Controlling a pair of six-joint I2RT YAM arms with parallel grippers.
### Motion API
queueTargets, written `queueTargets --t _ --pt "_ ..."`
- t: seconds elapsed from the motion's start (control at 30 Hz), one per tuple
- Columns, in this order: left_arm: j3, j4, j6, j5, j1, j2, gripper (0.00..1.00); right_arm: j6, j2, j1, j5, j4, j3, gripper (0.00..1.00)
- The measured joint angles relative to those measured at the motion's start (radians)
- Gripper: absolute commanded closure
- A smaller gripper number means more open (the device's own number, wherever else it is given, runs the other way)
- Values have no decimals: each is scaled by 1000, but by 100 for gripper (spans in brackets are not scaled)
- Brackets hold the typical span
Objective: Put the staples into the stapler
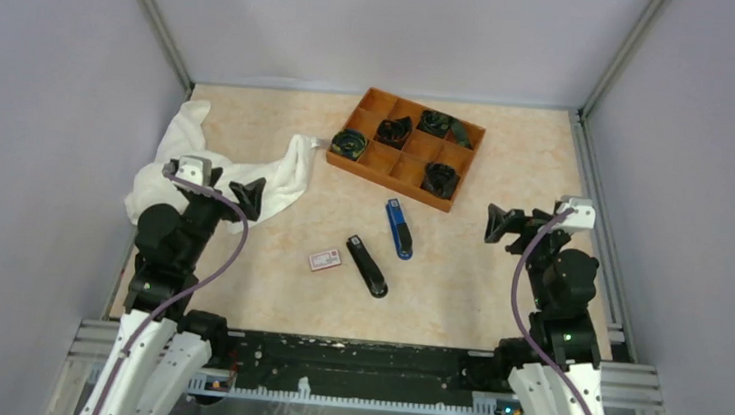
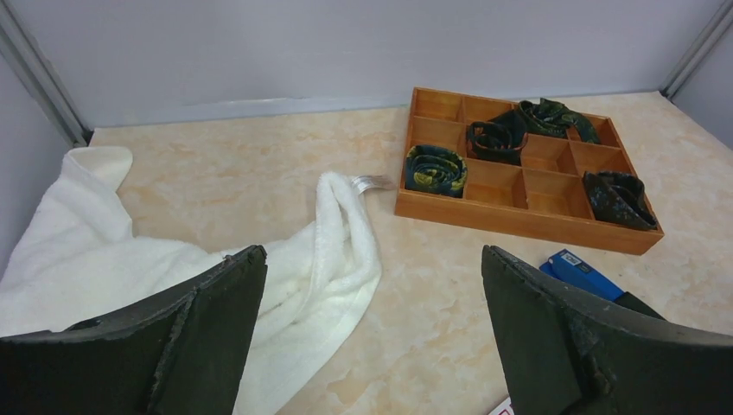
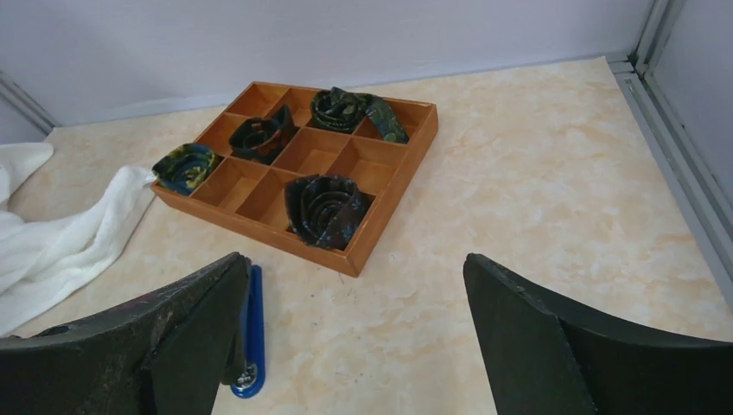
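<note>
While both arms hang raised over the near corners, nothing is held: left gripper [image 1: 252, 197] spread wide and empty, right gripper [image 1: 496, 224] the same.

Black stapler [image 1: 366, 266] lies slantwise near the middle of the desk [image 1: 518, 165]. Staple carton [image 1: 324, 259], white with a red label, sits just to its left, not touching. Loose staple block not seen; presumably inside the carton.

Step in hand, as judged: the opening approach.
- Take the black stapler, not the blue stapler [image 1: 399, 228] lying just beyond it.
- One gripper should pin the base while the other lifts the hinged top arm.
- The carton is small and light and may skid on this surface, so close across its narrow sides from above.

Surface: pale, marbled, smooth-looking. A white towel [image 1: 198, 148] is crumpled at the left. A wooden divided tray [image 1: 386, 177] stands at the back, with dark rolled fabric [image 1: 439, 179] in four of its compartments.

Room: plain grey walls on three sides, metal rails in the corners.
</note>
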State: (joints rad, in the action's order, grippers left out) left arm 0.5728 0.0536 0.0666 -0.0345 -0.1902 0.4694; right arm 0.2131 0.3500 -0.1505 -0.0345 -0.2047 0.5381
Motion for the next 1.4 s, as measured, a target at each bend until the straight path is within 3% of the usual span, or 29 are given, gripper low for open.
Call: queueTargets --t 0.33,0.73,0.87,1.03,1.4 --pt "0 2 10 -31 0 8 1 0 16 0 50 -8 4 3" --pt "45 90 130 -167 0 145 1 28 202 -24 270 -24 82 3" --pt "55 106 209 -250 0 219 1 38 302 -146 282 -21 86 3" --pt "54 115 288 -336 -6 326 1 38 452 -410 227 -7 103 3" --pt "-63 103 420 -349 -57 406 2 58 819 -768 207 111 192 2"
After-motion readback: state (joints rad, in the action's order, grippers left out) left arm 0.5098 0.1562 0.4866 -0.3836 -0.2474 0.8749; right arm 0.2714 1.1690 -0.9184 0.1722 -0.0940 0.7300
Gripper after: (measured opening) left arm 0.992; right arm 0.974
